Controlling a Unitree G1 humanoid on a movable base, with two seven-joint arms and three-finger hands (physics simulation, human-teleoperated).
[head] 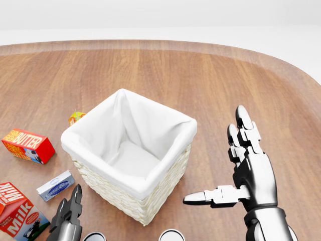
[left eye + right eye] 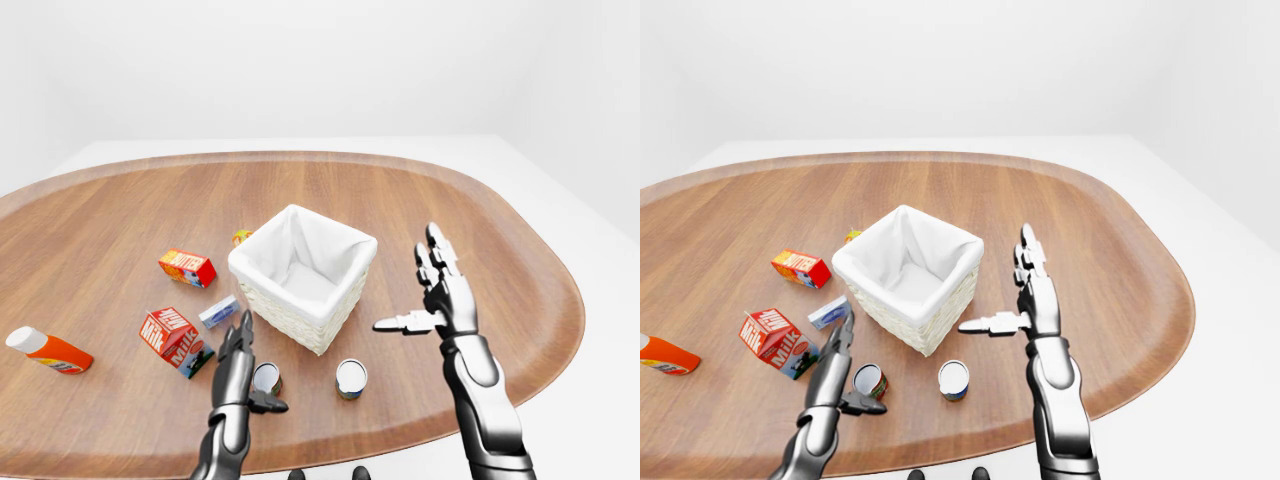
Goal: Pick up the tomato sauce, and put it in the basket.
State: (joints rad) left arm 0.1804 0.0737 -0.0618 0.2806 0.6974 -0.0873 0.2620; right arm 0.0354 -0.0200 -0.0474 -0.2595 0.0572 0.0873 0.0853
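A: Fingers of left hand (image 2: 240, 355) apart, thumb poking right toward can (image 2: 266, 378) at bottom centre; touching? Can't tell.

B: Right hand (image 2: 440, 296)?

A: Splayed wide, holds nothing, mid-right of frame, beside basket (image 2: 303, 276), not touching.

B: Tomato sauce?

A: Two cans at bottom; 2nd can (image 2: 350, 378) right of first. Labels too small to read. Both on table (image 2: 120, 210), outside basket.

In the head view the bottom edge cuts both cans (image 1: 171, 235) to slivers of rim — labels unseen. The milk carton (image 1: 17, 211) is clipped at lower left; the small orange item (image 1: 75, 117) hides behind the basket (image 1: 165, 181).
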